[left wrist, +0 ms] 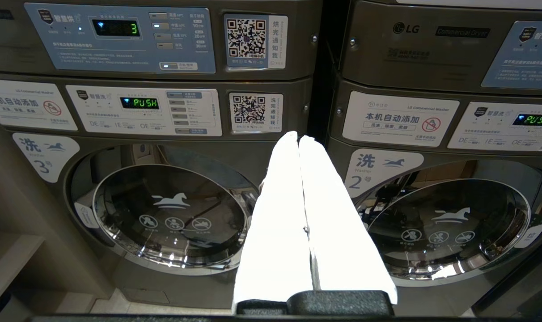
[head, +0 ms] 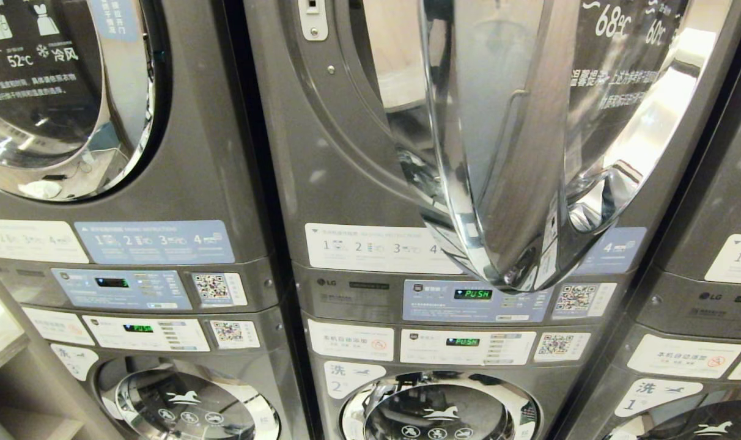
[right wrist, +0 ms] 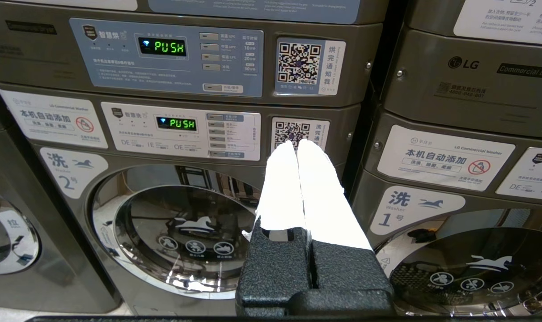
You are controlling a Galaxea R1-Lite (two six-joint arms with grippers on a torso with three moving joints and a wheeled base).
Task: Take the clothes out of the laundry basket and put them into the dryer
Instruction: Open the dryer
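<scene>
The middle dryer (head: 340, 159) stands in front of me in the head view, its chrome-rimmed door (head: 499, 153) swung open toward me. Part of the drum opening (head: 395, 55) shows behind the door. The clothes and the laundry basket are out of view. Neither arm appears in the head view. In the left wrist view my left gripper (left wrist: 298, 136) is shut with nothing between its white fingers, pointing at the gap between washers 3 and 2. In the right wrist view my right gripper (right wrist: 296, 144) is shut and empty, facing washers 2 and 1.
The left dryer's door (head: 58, 98) is closed. Control panels (head: 474, 299) showing "PUSH" sit under the dryers. Closed washer doors (head: 438, 409) are below them. A wooden shelf (head: 3, 360) stands at the lower left. The open door juts out on the right.
</scene>
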